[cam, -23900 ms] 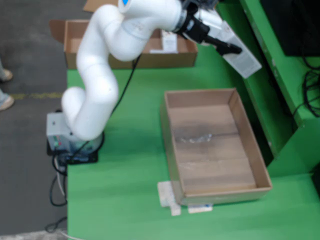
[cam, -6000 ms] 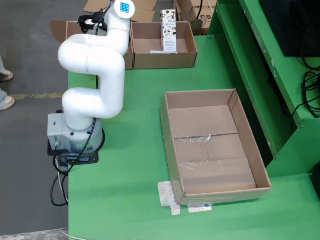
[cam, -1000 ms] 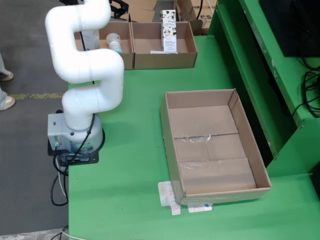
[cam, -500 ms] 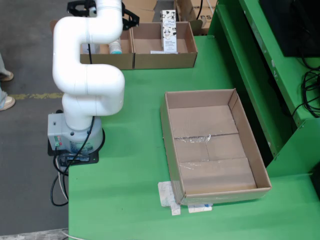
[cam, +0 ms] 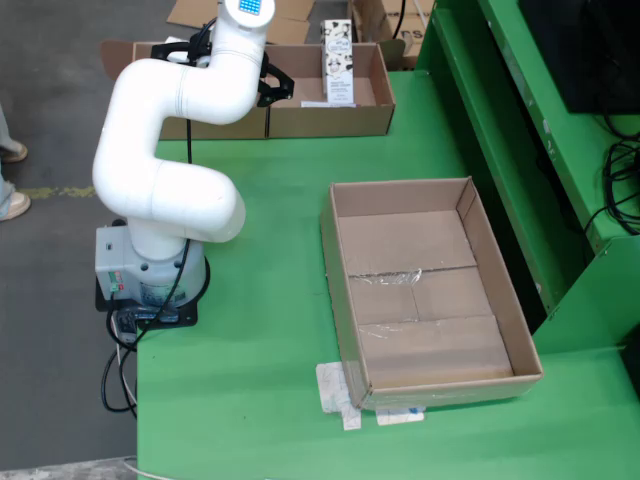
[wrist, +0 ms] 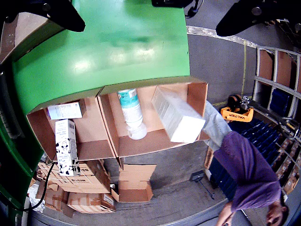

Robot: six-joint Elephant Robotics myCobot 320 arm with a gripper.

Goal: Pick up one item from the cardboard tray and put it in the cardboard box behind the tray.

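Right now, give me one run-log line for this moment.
gripper: open, empty, above boxes | tray: empty | left box: bottle, white carton | right box: cow-print carton

Empty cardboard tray (cam: 430, 290) on green table (cam: 260, 330)

The white arm (cam: 165, 165) arches over, end effector (wrist: 150, 12) fingers spread wide, holding nothing.

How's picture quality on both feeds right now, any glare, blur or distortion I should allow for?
View from above: sharp and evenly lit, slight sheen on the tape in the cardboard tray. View that rides on the tool: strong fisheye bending of the table edge, soft glare on the green top, tool fingers dark and out of focus, box contents reasonably clear.
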